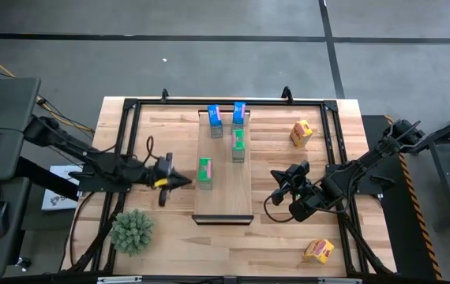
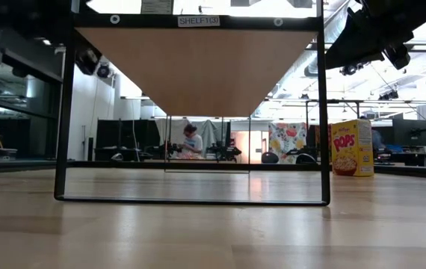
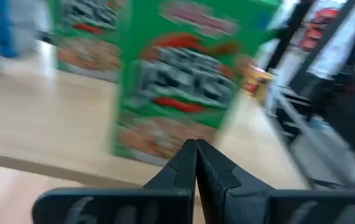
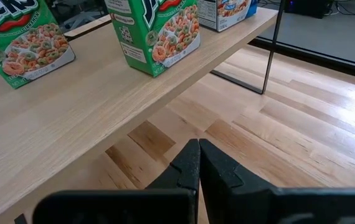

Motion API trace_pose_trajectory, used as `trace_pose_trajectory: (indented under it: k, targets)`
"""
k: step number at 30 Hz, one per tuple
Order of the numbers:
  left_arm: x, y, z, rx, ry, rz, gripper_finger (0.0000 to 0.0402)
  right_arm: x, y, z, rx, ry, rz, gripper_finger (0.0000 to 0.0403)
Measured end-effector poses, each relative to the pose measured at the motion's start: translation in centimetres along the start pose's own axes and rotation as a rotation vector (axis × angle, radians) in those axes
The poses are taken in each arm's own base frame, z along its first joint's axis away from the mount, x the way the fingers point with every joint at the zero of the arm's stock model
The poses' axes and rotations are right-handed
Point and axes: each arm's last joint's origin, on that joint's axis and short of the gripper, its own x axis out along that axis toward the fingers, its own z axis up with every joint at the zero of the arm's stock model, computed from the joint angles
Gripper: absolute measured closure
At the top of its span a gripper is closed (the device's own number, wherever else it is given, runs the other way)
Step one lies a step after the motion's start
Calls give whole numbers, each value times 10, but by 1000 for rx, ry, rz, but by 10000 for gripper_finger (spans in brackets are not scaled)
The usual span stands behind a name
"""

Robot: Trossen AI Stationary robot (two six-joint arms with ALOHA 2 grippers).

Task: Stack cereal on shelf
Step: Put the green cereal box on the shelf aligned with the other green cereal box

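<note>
Standing on the long pale wooden shelf board (image 1: 223, 185) in the middle of the high view are four small toy cereal boxes: two blue boxes (image 1: 215, 121) and (image 1: 239, 113) near the board's upper end, a green box (image 1: 238, 145) just below them, and another green box (image 1: 204, 172) at the board's left edge, lower down. Two yellow-orange boxes lie off the board on the striped butcher-block tabletop (image 1: 162, 130): one (image 1: 301, 132) toward the upper right, one (image 1: 319, 250) in the lower right corner.

The left pincer (image 1: 179, 181) sits just left of the lower green box, near it; in the left wrist view its dark fingers (image 3: 190, 165) are pressed together with nothing between them, and that green box (image 3: 187, 81) fills the frame right ahead. The right pincer (image 1: 277, 183) hangs over bare tabletop to the right of the board, apart from it; in the right wrist view its fingers (image 4: 193, 165) are likewise closed on nothing, with two green boxes (image 4: 157, 31) and (image 4: 18, 34) on the board's surface (image 4: 71, 106) beyond.

A spiky green plant (image 1: 133, 229) stands at the lower left of the tabletop. In the low view, a yellow box (image 2: 352, 148) shows at the right.
</note>
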Motion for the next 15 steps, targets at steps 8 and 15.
trace_pose_trajectory:
  k: [8, 15]
  targets:
    - [4, -39, -17, 0, -34, -108, 401, 0, 0, 0, 0, -3, -2, 403]
    - [29, -53, -17, 31, -34, -32, 401, 0, 0, 0, 11, -4, -2, 403]
